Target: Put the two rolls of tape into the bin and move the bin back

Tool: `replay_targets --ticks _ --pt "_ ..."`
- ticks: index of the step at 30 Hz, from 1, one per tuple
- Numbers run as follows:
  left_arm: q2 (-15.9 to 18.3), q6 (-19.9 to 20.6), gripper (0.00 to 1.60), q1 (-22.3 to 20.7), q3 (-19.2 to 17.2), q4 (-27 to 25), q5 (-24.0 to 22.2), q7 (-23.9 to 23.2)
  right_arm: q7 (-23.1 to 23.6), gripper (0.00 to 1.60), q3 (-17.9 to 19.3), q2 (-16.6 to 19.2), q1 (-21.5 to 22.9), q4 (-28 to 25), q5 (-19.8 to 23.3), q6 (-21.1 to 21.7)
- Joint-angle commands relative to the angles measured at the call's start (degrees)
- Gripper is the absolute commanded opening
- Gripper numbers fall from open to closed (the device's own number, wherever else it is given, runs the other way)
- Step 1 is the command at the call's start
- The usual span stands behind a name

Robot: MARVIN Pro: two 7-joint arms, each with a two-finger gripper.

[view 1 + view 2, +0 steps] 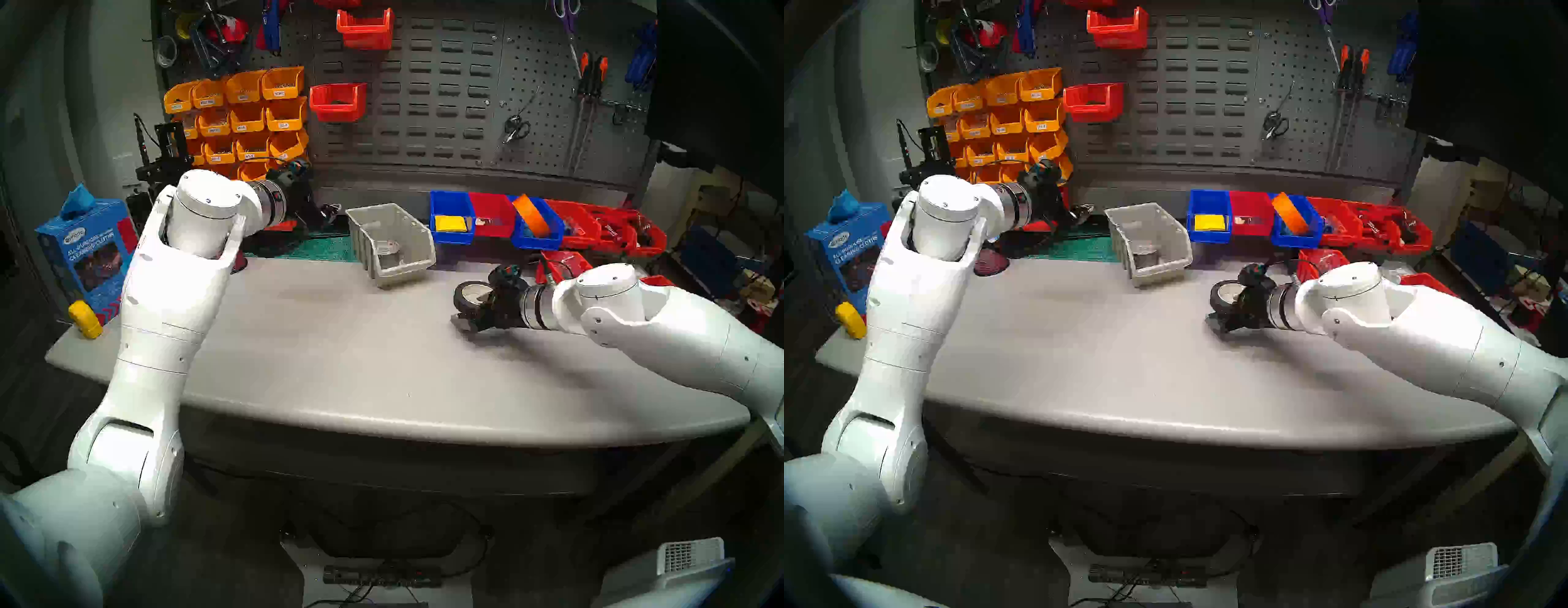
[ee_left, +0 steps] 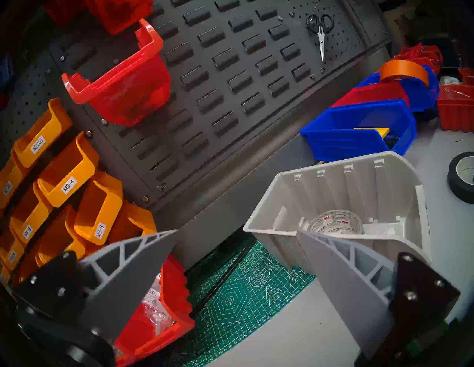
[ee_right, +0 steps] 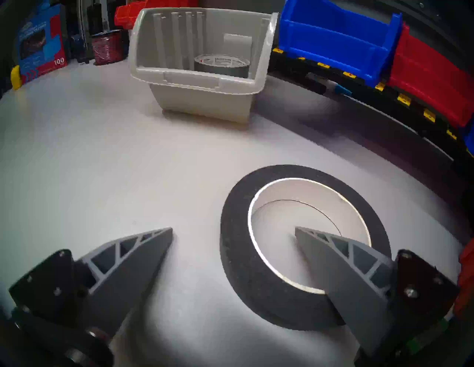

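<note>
The beige-grey bin (image 1: pixel 420 237) stands at the back middle of the table, also in the head right view (image 1: pixel 1157 271) and both wrist views (image 2: pixel 333 189) (image 3: pixel 205 102). The silver-grey roll (image 1: pixel 388 248) (image 2: pixel 336 221) (image 3: pixel 221 65) lies inside it. The black roll with the white core (image 1: pixel 466 293) (image 1: pixel 1225 293) (image 3: pixel 256 282) lies flat on the table to the bin's right. My right gripper (image 1: pixel 471 313) (image 3: pixel 233 228) is open, one finger inside the roll's core, the other outside it. My left gripper (image 1: pixel 312 212) (image 2: pixel 237 231) is open and empty, left of the bin.
A row of blue and red bins (image 1: pixel 452 216) lines the back right, one holding an orange roll (image 1: pixel 530 214). A green cutting mat (image 1: pixel 322 248) lies left of the beige bin. A red wire spool (image 3: pixel 106 47) and a blue box (image 1: pixel 85 250) stand at the left.
</note>
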Motion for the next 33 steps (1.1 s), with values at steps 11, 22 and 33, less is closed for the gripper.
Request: replay_targets --ticks 11,22,33 --pt "0.1 0.0 1.60 -0.7 -0.3 -0.6 0.0 0.1 14.0 0.00 -0.6 -2.0 2.3 8.4 -0.7 -1.4" --pt "0.1 0.0 1.60 -0.7 -0.3 -0.6 0.0 0.1 2.8 0.00 0.7 -2.3 -1.1 2.5 2.9 -7.8" --pt "0.1 0.0 1.60 -0.7 -0.3 -0.6 0.0 0.1 -3.7 0.00 1.1 -1.0 0.5 -5.0 2.8 -5.9"
